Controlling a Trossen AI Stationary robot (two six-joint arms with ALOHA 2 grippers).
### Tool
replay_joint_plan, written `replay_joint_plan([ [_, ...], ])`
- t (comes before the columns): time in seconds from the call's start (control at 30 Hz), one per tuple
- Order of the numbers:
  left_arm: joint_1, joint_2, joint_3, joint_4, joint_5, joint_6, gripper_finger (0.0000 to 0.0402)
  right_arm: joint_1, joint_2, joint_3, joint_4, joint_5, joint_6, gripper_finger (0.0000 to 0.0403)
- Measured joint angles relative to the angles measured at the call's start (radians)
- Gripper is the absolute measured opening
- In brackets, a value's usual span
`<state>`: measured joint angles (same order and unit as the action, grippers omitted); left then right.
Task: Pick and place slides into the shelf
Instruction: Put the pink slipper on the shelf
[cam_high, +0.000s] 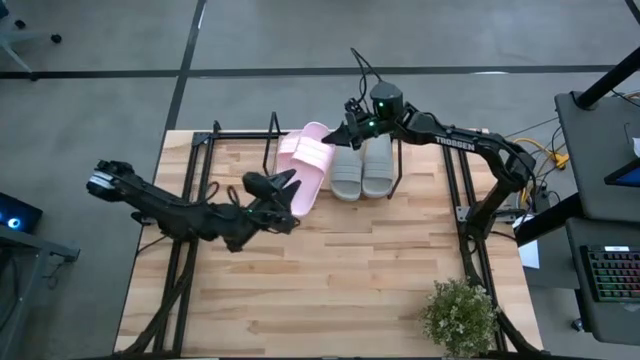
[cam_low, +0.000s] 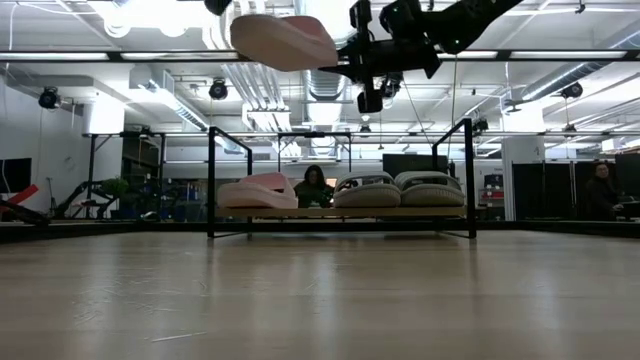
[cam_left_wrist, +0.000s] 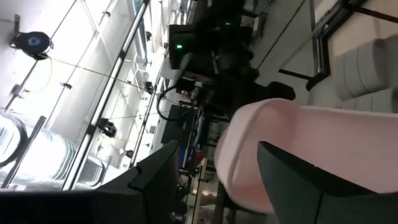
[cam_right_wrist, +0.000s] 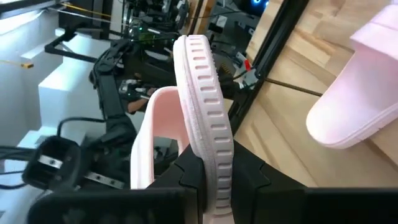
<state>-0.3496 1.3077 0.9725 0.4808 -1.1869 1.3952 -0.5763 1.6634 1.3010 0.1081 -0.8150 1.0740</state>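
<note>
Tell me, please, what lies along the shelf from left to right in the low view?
Pale pink slide → grey slide → second grey slide, all on the shelf. The raised pink slide in the right gripper hangs above them, so it is left out.

Left gripper hides part of 1 pink slide

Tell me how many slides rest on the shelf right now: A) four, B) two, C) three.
C: one pink slide and two grey slides sit on the shelf, while the right gripper holds the second pink slide in the air.
</note>
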Motion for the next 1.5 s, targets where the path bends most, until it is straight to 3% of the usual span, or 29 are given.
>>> replay_joint_plan([
  [0.33, 0.032, 0.11, 0.051, 0.008, -0.076, 0.0, 0.02, -0.007, 0.0, 0.0, -0.006, -0.036, -0.015, 0.0033],
  [0.83, 0.002, 0.035, 0.085, -0.01, -0.083, -0.002, 0.02, -0.148, -0.001, 0.0, 0.006, -0.002, -0.035, 0.0033],
  [1.1, -0.005, 0.059, 0.027, -0.198, -0.077, -0.023, 0.02, -0.188, -0.001, 0.0, 0.01, -0.004, 0.0, 0.0033],
  [1.3, 0.001, 0.059, -0.013, -0.204, -0.079, -0.137, 0.02, -0.19, -0.001, 0.0, 0.04, -0.04, 0.049, 0.0033],
  [1.5, 0.001, 0.059, -0.056, -0.212, -0.074, -0.14, 0.02, -0.19, -0.002, 0.001, 0.07, -0.052, 0.086, 0.0033],
])
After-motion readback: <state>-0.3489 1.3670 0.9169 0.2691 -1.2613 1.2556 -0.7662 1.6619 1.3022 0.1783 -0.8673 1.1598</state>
